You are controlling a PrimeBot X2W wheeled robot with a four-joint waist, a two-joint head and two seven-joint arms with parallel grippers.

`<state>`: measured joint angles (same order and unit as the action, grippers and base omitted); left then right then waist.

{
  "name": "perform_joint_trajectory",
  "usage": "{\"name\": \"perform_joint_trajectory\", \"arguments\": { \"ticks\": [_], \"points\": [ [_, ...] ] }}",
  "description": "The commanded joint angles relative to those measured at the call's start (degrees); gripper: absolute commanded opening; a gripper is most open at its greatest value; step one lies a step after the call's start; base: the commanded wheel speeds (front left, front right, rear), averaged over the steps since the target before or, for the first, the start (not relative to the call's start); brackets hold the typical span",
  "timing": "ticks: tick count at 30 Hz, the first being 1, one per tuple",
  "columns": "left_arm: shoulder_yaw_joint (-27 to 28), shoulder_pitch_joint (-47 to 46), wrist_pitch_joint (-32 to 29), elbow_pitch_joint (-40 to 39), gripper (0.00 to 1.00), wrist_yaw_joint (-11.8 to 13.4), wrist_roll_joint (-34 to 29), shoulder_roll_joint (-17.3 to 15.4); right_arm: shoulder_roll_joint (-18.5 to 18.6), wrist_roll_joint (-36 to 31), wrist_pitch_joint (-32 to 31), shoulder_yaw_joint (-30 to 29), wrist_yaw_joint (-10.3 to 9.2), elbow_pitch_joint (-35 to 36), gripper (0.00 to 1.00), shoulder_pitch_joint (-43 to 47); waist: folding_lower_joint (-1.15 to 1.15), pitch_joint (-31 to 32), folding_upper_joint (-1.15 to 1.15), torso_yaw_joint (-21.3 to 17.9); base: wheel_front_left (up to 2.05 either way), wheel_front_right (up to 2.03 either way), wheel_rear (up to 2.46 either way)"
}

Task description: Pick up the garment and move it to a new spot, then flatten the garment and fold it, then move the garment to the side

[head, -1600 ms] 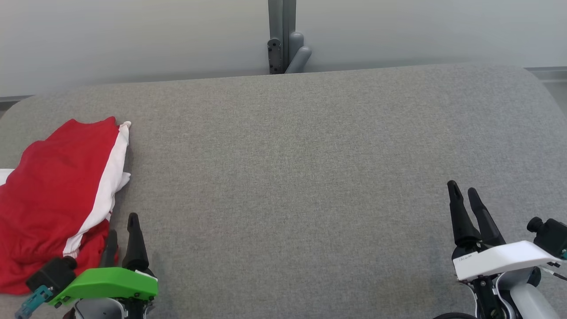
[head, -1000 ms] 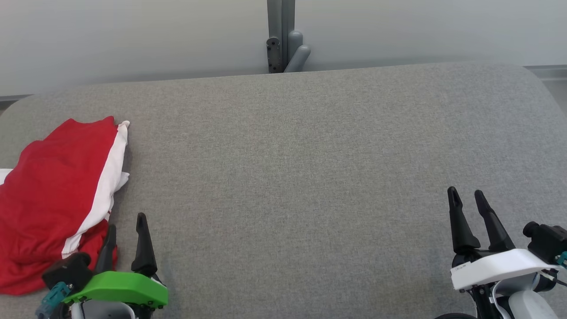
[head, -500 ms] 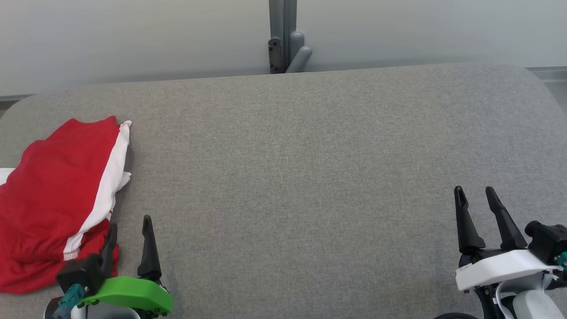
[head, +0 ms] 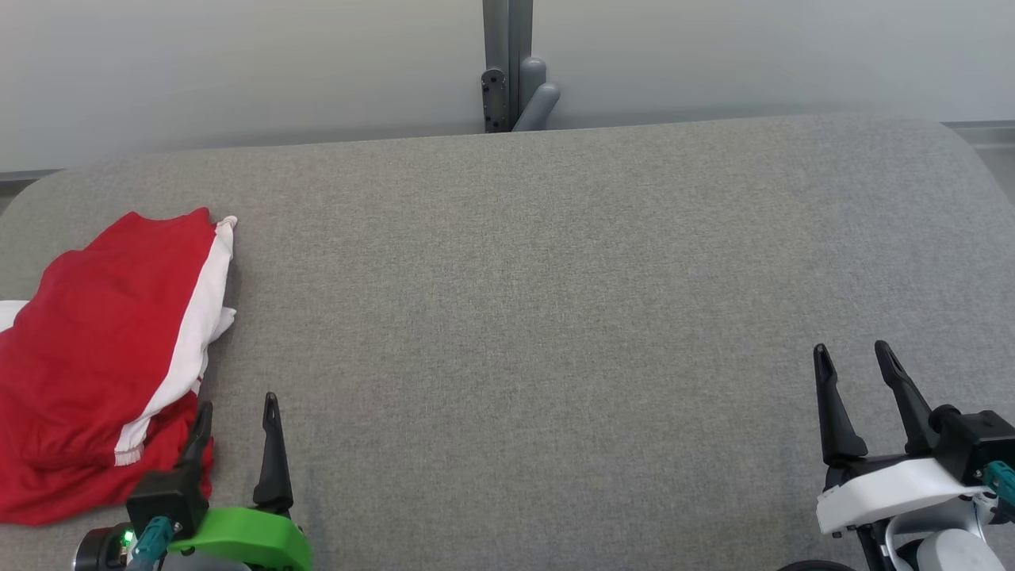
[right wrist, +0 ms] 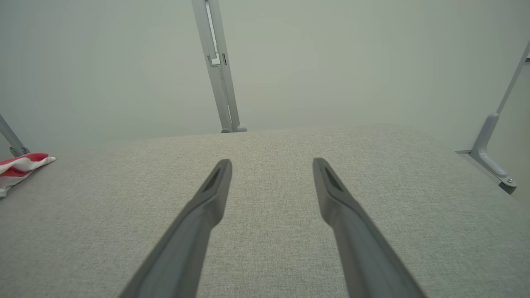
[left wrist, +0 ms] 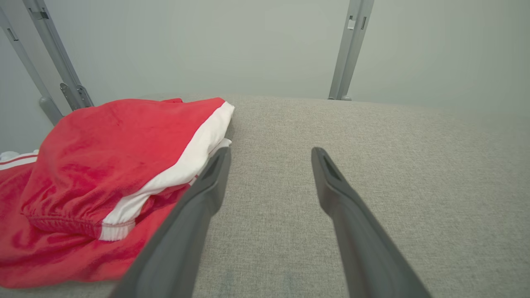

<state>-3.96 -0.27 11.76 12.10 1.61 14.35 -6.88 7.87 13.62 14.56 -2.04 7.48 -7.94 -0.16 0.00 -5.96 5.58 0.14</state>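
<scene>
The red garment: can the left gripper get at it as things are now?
Probably yes. The open left gripper sits right beside the garment, and nothing lies between them on the grey surface.

The left gripper [left wrist: 270, 154] has its two dark fingers spread wide apart over the grey fabric surface [left wrist: 393, 174], with nothing between them. A bunched red garment [left wrist: 103, 157] with a white stripe lies beside the left-hand finger. Behind, a metal post [left wrist: 352, 49] stands against a pale wall [left wrist: 207, 41].
</scene>
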Motion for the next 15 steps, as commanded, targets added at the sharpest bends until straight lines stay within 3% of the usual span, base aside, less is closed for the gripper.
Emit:
{"name": "perform_joint_trajectory", "arguments": {
  "ticks": [1, 15],
  "points": [
    [-0.2, 0.7, 0.6, -0.1, 1.00, 0.3, -1.4, -0.7, -0.2, -1.8, 0.4, -0.6, 0.02, 0.5, 1.00, 0.9, 0.00, 0.0, 0.00, 0.0, 0.00, 0.00, 0.00],
    [0.2, 1.4, 2.1, -0.3, 1.00, 0.4, -7.3, -0.5, -1.4, -9.7, 0.5, -2.8, 0.01, 0.4, 1.00, 1.8, 0.00, -0.1, 0.00, -0.1, 0.00, 0.00, 0.00]
  ]
}}
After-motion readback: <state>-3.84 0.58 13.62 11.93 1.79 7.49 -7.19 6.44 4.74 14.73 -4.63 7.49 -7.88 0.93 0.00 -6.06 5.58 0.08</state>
